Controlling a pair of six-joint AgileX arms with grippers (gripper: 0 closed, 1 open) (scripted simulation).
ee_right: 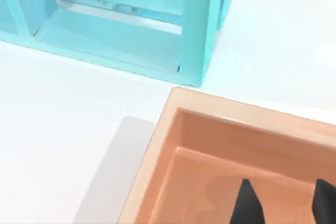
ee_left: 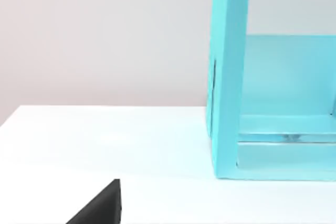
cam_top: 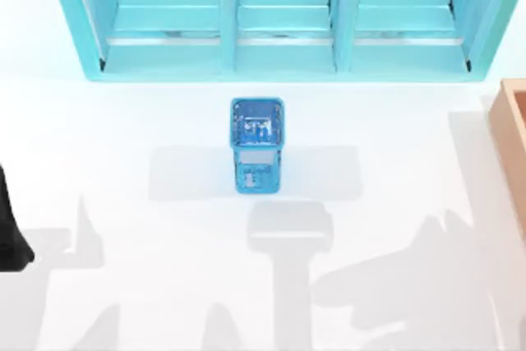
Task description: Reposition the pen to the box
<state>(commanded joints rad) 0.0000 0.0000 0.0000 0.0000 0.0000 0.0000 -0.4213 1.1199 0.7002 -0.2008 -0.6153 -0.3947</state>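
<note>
"Pen [cam_top: 256, 129], slim, silver-grey, black-capped: where was it?"
"Seemingly upright inside the small translucent blue mesh basket [cam_top: 257, 174], left of the tan wooden box [cam_top: 514, 133]; hard to make out. Nothing was grasped yet."
"Grippers?"
"Right gripper [ee_right: 283, 205] hovered over the box's inside, fingers apart, empty. Left arm [cam_top: 12, 236] sat parked far left of the box. Next, I judged: reach above the basket, descend, clamp the cap."

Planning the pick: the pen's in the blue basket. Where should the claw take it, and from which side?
Take the pen by its top end, coming straight down. It appears to stand upright in the blue basket, whose walls block any sideways approach; only the open top is free. The right claw, open over the box, seems better placed.
</note>
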